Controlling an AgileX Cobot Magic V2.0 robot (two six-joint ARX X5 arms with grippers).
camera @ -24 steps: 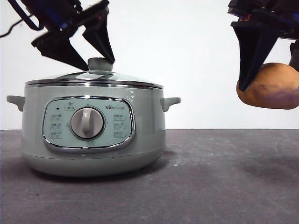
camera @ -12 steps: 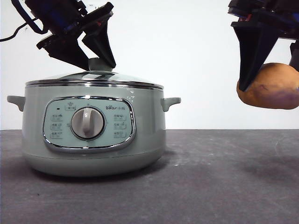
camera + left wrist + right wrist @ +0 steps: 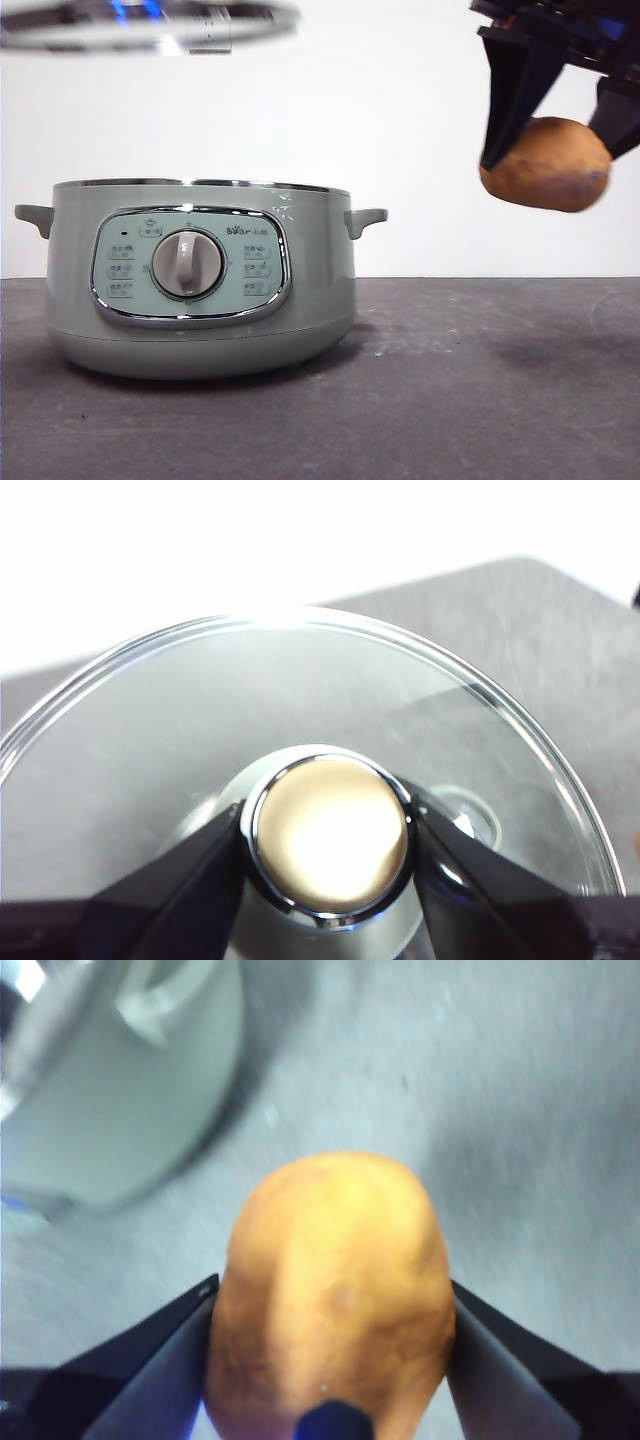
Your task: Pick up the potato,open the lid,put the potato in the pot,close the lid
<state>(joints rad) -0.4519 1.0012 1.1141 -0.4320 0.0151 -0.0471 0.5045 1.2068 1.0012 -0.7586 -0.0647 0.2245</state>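
Observation:
The sage-green pot [image 3: 200, 275] stands open on the left of the table; its side also shows in the right wrist view [image 3: 110, 1090]. The glass lid [image 3: 150, 22] hangs blurred high above it, at the picture's top edge. In the left wrist view my left gripper [image 3: 328, 845] is shut on the lid's knob [image 3: 330, 835], with the glass dome [image 3: 300, 730] around it. My right gripper [image 3: 555, 130] is shut on the orange-brown potato [image 3: 547, 165] and holds it high at the right, beyond the pot's right handle. The potato takes up the lower middle of the right wrist view [image 3: 335, 1290].
The dark grey table [image 3: 450, 380] runs right of the pot, under the held potato. A white wall stands behind. The pot's control panel with a round dial [image 3: 187, 263] faces the front camera.
My left gripper has lifted the lid off the pot to the top of the picture. My right gripper has moved the potato up and a little left, toward the pot.

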